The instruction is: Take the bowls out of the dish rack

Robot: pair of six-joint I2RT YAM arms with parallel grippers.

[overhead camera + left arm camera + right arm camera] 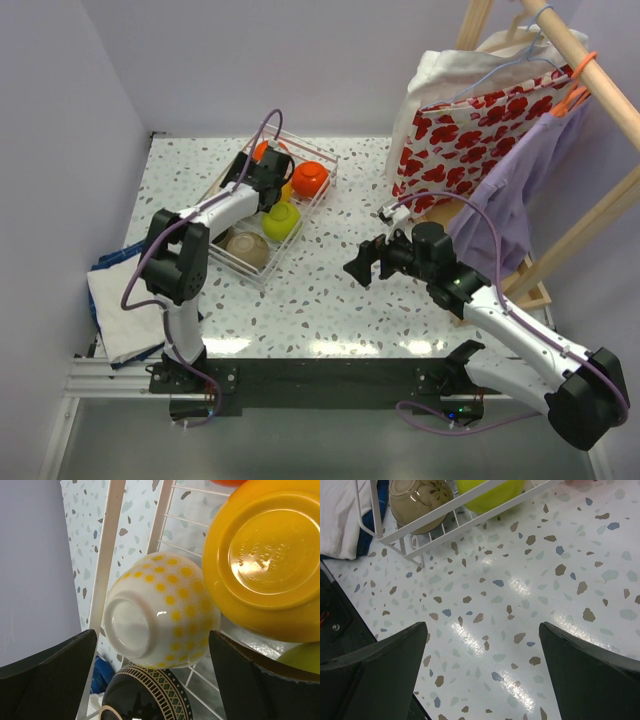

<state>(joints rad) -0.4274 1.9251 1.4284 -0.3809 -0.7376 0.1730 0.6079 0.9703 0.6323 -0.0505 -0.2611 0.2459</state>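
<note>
Top view: white thin-wire dish rack (302,224) at 10 o'clock on speckled desk (330,310), bowls inside. The left pincer (262,178) is over rack centre, its fingers partly hidden under the wrist. It covers part of one orange-red bowl (262,150). Other orange-red bowl (311,178), lime bowl (281,220) and tan bowl (246,248) unobstructed. At rack's 4 o'clock the right pincer (360,266) hangs over bare desk.

Left wrist: jaws spread wide, nothing gripped. Below, cream bowl (160,612) upside down, glossy, yellow dots, foot ring up. Yellow-orange bowl (265,560) at its 2 o'clock, cut off; embossed base text unreadable. Dark bowl (147,697) w/ patterned band at 6 o'clock, half out of frame.

Right wrist: jaws wide, empty, over glossy desk. Rack corner at 11 o'clock. Tan bowl shows flower motif, lime bowl mostly cut off.
</note>
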